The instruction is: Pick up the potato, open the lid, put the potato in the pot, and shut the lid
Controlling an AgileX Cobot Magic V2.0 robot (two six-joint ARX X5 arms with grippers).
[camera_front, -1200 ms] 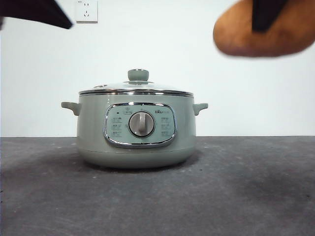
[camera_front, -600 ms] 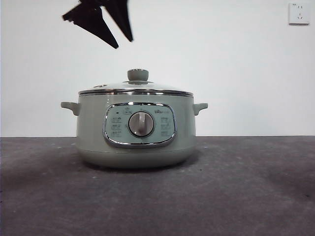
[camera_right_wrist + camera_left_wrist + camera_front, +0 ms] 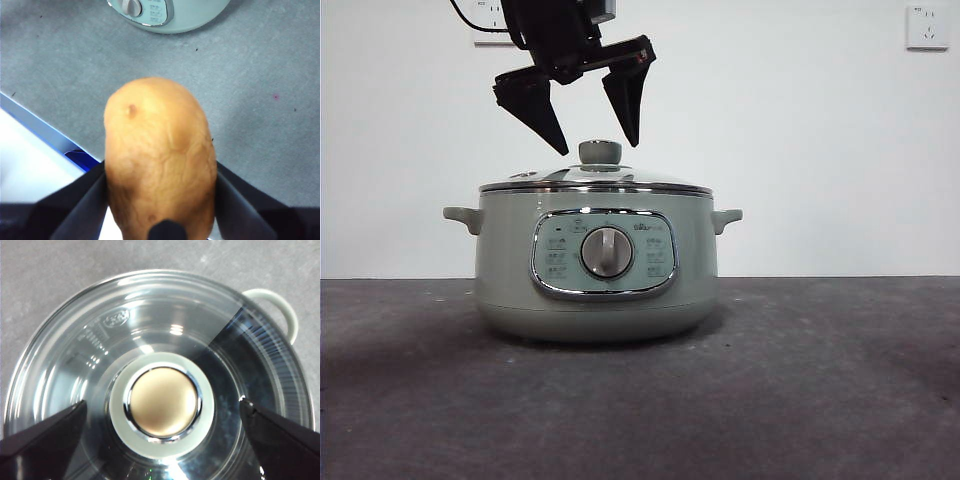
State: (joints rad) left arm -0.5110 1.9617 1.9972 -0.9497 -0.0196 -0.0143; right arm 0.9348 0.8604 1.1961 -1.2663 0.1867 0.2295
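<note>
Dark grey tabletop, white wall: left gripper (image 3: 588, 148) spread wide just above pale green metal-capped knob (image 3: 162, 402) of clear glass steel-rimmed lid (image 3: 596, 180), seated on squat sage-green electric pot (image 3: 596, 265).
Glass probably heavy, slick, breakable: pinch knob only. Right gripper (image 3: 161, 200) clamps rough oval tan potato (image 3: 159, 157), held aloft, well apart from the pot.

**Lid blocks the pot; open air above the knob**

I see the lid (image 3: 595, 180) seated on the pot (image 3: 595, 265), closing its mouth. My left gripper (image 3: 588, 148) hangs spread just above the knob (image 3: 162, 401), one jaw on each side with a gap to it. The table (image 3: 820, 380) around the pot lies open.
</note>
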